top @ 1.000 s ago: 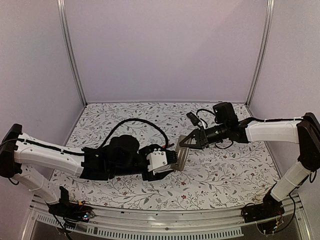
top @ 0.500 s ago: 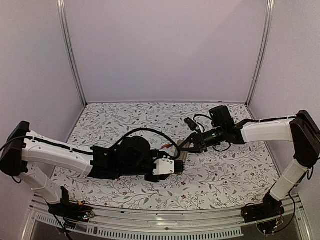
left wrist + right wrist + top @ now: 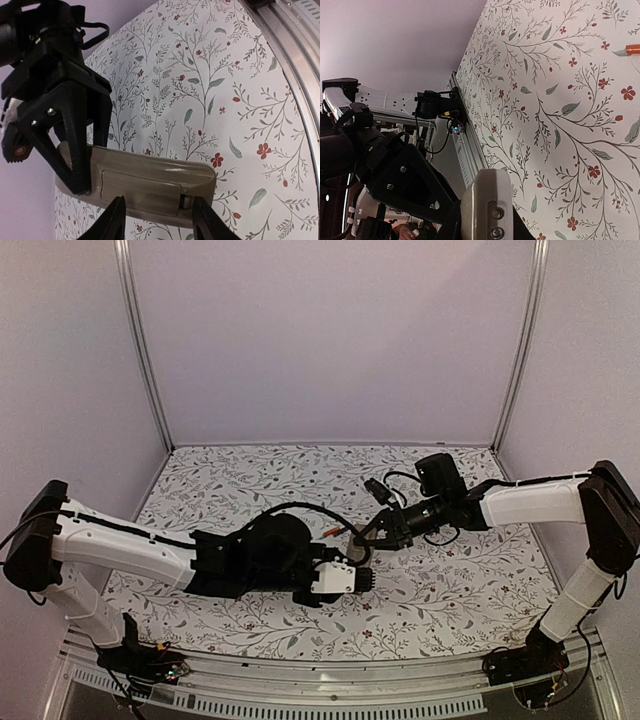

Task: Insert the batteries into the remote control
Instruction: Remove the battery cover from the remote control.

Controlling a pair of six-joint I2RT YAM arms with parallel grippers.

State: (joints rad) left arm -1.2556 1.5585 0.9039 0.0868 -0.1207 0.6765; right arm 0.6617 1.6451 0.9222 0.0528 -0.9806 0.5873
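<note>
Looked like the prep step tbh: the remote control was pinched back-up at one end by the right gripper, with the left gripper spread at its near edge. One battery was seen lying well apart on the table. The cover seemed not yet off, so it probably needed sliding off first.

Tablecloth white, printed all over with grey-green leafy sprigs and small red flowers. Remote control grey-beige on the back, off-white at the end in the right wrist view. Battery orange, at 2 o'clock in that view. Left gripper and right gripper black. Left arm, right arm white with black joints. Walls pale lilac
</note>
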